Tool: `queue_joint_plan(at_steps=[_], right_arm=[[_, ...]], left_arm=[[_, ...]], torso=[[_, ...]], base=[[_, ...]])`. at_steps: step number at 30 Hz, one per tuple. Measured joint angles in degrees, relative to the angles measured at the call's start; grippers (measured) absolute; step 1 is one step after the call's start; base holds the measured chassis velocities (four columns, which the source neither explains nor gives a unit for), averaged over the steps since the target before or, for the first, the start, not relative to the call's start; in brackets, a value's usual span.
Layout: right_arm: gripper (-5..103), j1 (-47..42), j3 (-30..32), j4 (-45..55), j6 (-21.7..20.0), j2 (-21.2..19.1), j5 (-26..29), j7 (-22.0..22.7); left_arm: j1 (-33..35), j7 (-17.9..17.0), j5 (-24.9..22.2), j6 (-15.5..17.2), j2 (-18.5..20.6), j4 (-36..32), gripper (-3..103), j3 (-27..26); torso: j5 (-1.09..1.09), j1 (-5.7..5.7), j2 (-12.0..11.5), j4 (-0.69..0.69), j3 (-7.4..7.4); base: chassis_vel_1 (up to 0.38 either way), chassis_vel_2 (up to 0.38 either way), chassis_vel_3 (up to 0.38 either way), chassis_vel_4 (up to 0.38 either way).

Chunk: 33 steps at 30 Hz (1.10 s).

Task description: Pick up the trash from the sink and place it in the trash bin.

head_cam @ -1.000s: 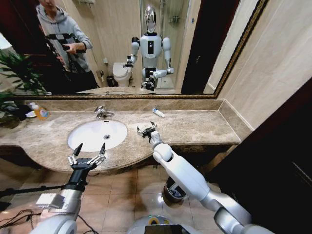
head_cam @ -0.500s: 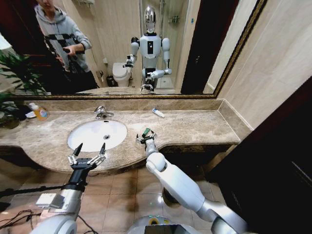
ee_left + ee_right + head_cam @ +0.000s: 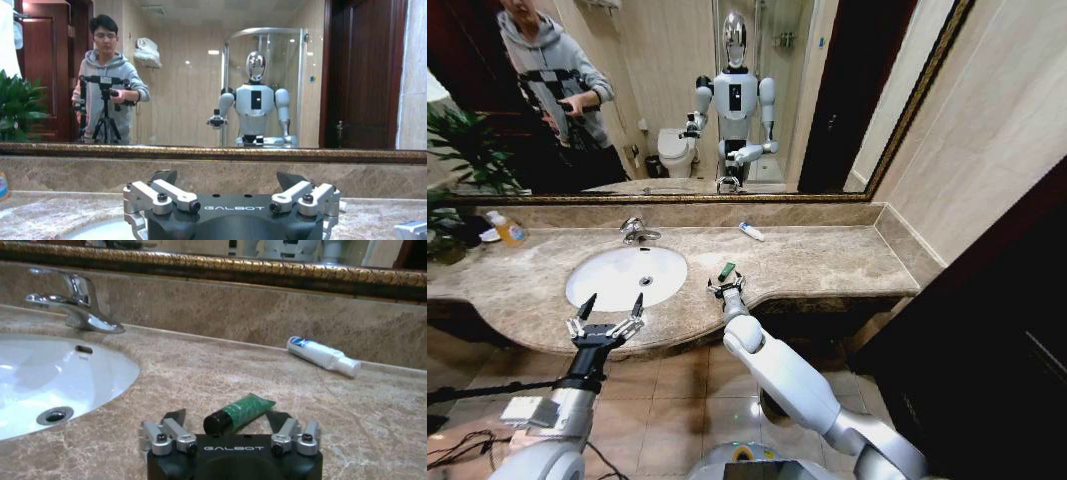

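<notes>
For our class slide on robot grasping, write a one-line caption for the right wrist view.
Right gripper closing around a dark green tube on the marble countertop, beside the white sink.

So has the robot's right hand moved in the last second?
Yes. The right hand, with the dark green tube between its open fingers, has moved down toward the countertop.

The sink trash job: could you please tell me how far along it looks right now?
The sink basin looks bare of trash. In hand: nothing yet; the right gripper is closing around the green tube on the countertop beside the sink. Left to do: this tube must reach the trash bin, and a white tube lies near the mirror. The left gripper waits open before the counter's front edge.
</notes>
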Motion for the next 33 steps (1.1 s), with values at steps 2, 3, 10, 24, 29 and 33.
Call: queue_joint_plan(at_steps=[2,3,10,24,29,33], right_arm=[[71,0.2,0.1,-0.1,0.1,0.0,0.3,0.0],[71,0.2,0.1,-0.1,0.1,0.0,0.3,0.0],[38,0.1,1.1,0.1,1.1,-1.5,1.4,-0.4],[20,-0.9,2.1,1.8,1.9,-2.8,2.0,-1.1],[20,-1.7,3.0,4.4,2.8,-4.3,2.0,-1.8],[20,-3.1,5.0,7.5,4.0,-6.5,2.2,-2.8]], left_arm=[[0.0,0.0,0.0,0.0,0.0,0.0,100,0.0],[0.0,0.0,0.0,0.0,0.0,0.0,100,0.0],[0.0,0.0,0.0,0.0,0.0,0.0,100,0.0],[0.0,0.0,0.0,0.0,0.0,0.0,100,0.0],[0.0,0.0,0.0,0.0,0.0,0.0,100,0.0],[0.0,0.0,0.0,0.0,0.0,0.0,100,0.0]], torso=[[0.00,0.00,0.0,0.00,0.00],[0.00,0.00,0.0,0.00,0.00],[0.01,0.00,0.0,0.00,0.00],[0.01,0.00,0.0,0.00,0.00],[0.01,0.00,0.0,0.00,0.00],[0.01,0.00,0.0,0.00,0.00]], base=[[0.000,0.000,0.000,0.000],[0.000,0.000,0.000,0.000],[0.000,0.000,0.000,0.000],[0.000,0.000,0.000,0.000],[0.000,0.000,0.000,0.000],[0.000,0.000,0.000,0.000]])
